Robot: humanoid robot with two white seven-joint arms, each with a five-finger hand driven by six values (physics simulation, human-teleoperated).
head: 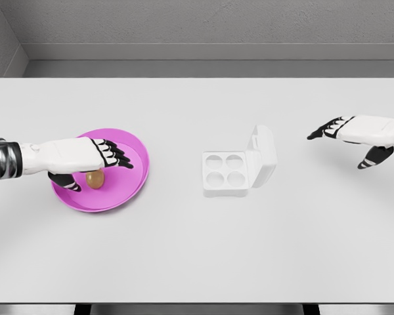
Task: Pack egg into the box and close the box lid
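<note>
Head view, only feed I've got.

Egg [95, 178] sits on the pink plate [134, 172], a bit left of plate centre, directly under my left hand [85, 157]. Egg is at about 6 o'clock from the palm, tucked between the thumb below-left and the fingers [115, 156], which point toward 3 o'clock. Fingers are extended and slightly apart, not clamped on anything; whether the thumb touches the shell I can't tell. Egg's long axis looks roughly upright in frame, but the hand covers its top, so low confidence.

Left forearm comes in near-horizontal from 9 o'clock, palm down over the plate. Left is clearly the nearer hand.

Egg box [224, 173] is at 3 o'clock from the plate, well apart, four cups empty, lid [263, 155] standing open on its right side.

Right hand [354, 136] hovers at 3 o'clock of the box, clear of the lid, fingers spread and holding nothing, pointing toward 9 o'clock.

My read: pick not yet made. Next I'd lower and curl left around the egg. Risk: it rolls on the plate.
</note>
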